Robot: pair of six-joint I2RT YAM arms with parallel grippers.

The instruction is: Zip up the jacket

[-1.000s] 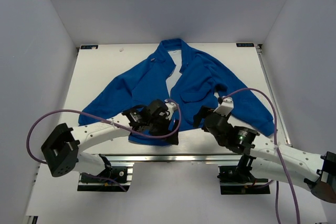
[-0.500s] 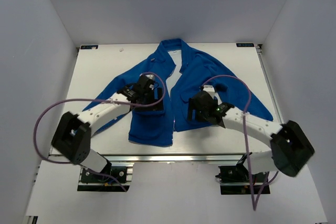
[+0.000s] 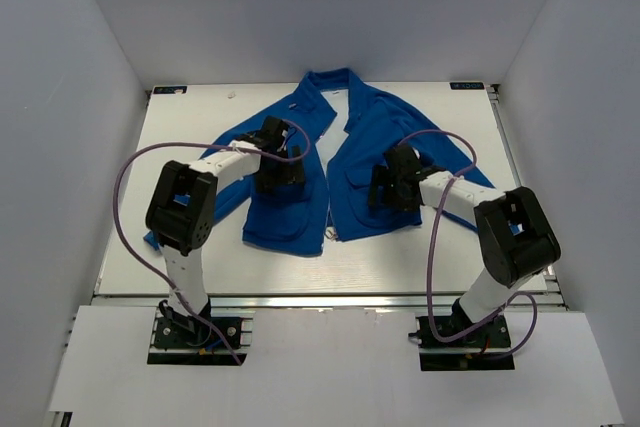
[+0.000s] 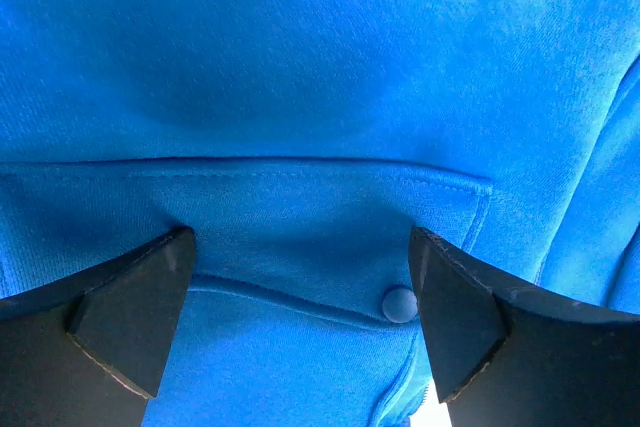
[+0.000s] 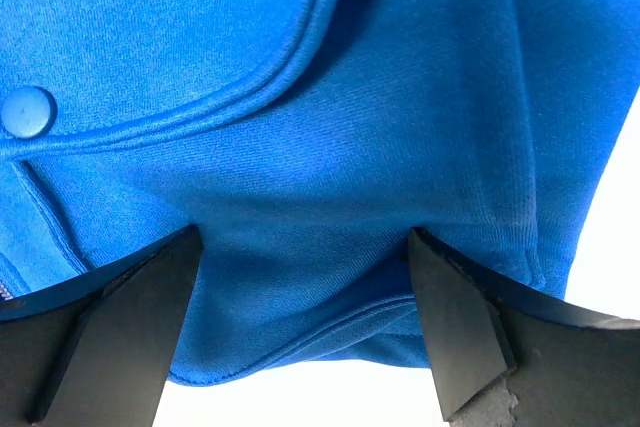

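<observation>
Both arms reach forward, left end effector (image 3: 278, 175) and right end effector (image 3: 388, 190) low, jaws spread wide.

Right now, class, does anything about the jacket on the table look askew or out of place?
The jacket lies unzipped: its front edges gape near the collar, showing white lining, and close only toward the hem. No tear or spill shows.

Overhead: I'm getting bright, even light from above; the bench (image 3: 190, 127) reads a clean, matte white.
Shadows: soft and short, tucked beside the arms (image 3: 225, 159) on the jacket (image 3: 285, 222).
Left wrist: fabric weave crisp; left end effector (image 4: 300, 307) a dark, slightly soft silhouette.
Right wrist: bench corner blown out white; right end effector (image 5: 300, 327) near-black.
</observation>
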